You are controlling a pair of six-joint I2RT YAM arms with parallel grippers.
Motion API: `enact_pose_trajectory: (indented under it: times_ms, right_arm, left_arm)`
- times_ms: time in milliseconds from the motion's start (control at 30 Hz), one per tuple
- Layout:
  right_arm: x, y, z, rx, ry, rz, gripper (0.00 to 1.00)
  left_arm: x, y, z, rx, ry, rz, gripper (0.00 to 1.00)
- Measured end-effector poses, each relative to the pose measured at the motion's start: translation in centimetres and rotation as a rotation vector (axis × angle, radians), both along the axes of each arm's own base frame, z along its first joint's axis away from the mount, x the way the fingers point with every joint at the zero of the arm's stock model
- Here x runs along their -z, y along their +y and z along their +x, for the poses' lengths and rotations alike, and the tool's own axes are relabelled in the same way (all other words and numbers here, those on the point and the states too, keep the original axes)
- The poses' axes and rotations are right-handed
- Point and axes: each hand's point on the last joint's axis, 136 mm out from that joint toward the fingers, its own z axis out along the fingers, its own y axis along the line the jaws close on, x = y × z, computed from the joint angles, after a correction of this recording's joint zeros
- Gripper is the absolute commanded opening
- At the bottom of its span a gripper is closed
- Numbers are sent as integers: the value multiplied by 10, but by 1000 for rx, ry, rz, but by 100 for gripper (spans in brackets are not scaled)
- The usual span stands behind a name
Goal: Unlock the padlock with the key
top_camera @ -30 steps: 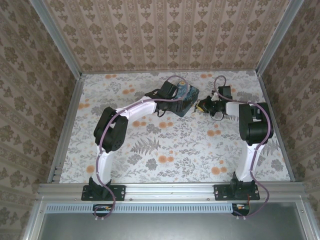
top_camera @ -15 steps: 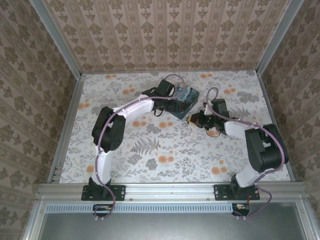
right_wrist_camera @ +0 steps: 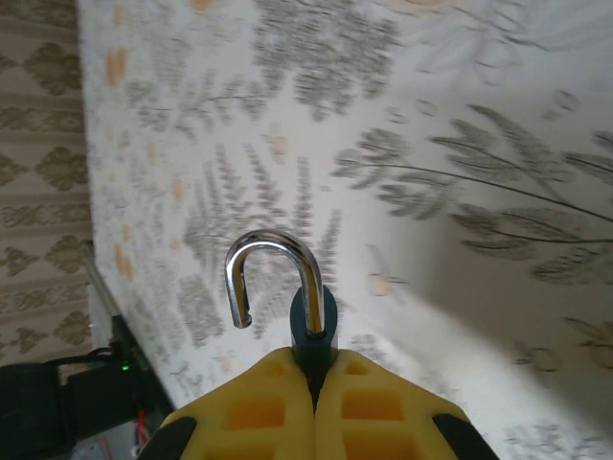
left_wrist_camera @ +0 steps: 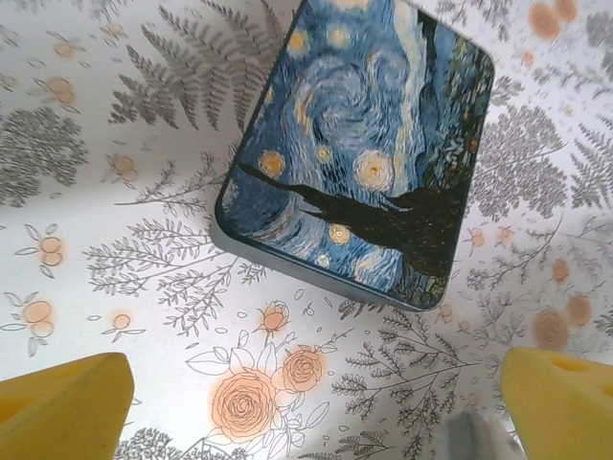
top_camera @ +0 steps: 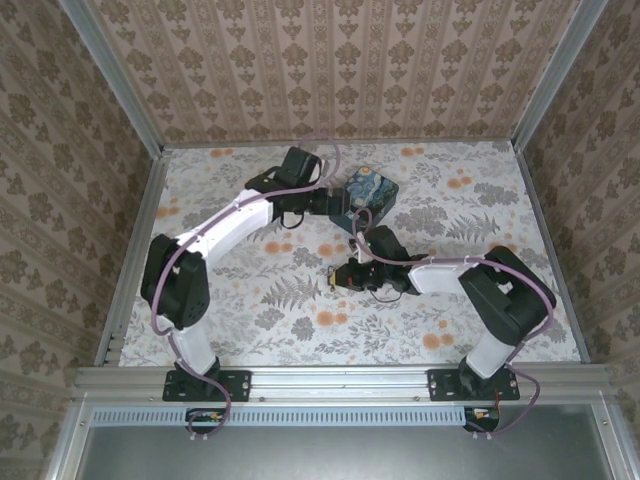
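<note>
Right gripper [right_wrist_camera: 314, 372]: clamped shut on the padlock [right_wrist_camera: 312, 321], its shackle open.
Left gripper [left_wrist_camera: 311, 407]: fingers stood apart, facing the printed box [left_wrist_camera: 359, 144].

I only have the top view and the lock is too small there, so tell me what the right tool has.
Observer: The right tool is shut on the padlock, its dark body pinched between the yellow pads.
Operator: Report the shackle.
Observer: The shackle is open: one leg sits in the body, the other end hangs free.
Operator: Now the left tool.
Observer: The left tool is open, nothing between its fingers, facing the painted box.
</note>
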Motion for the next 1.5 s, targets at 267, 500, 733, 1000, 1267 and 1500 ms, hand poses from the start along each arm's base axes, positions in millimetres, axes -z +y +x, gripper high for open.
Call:
enact_pose_trajectory:
  times_ms: [267, 500, 733, 1000, 1267, 1500]
  right_arm:
    - [18, -25, 19, 74, 44, -19, 47]
    - [-16, -77, 44, 203, -35, -28, 78]
    - [-91, -133, 66, 332, -218, -38, 100]
    - [-142, -186, 92, 485, -400, -150, 100]
    - [-168, -237, 111, 632, -572, -390, 100]
    - [-171, -271, 128, 708, -698, -596, 100]
  left_arm:
    - [4, 26, -6, -47, 16, 5, 100]
    - [3, 62, -5, -115, 13, 10, 100]
    - [-17, 116, 6, -248, -53, 23, 100]
    - [-13, 185, 9, -419, -129, 104, 100]
    - [-26, 229, 10, -493, -345, 233, 100]
    - [-9, 265, 14, -542, -421, 336, 100]
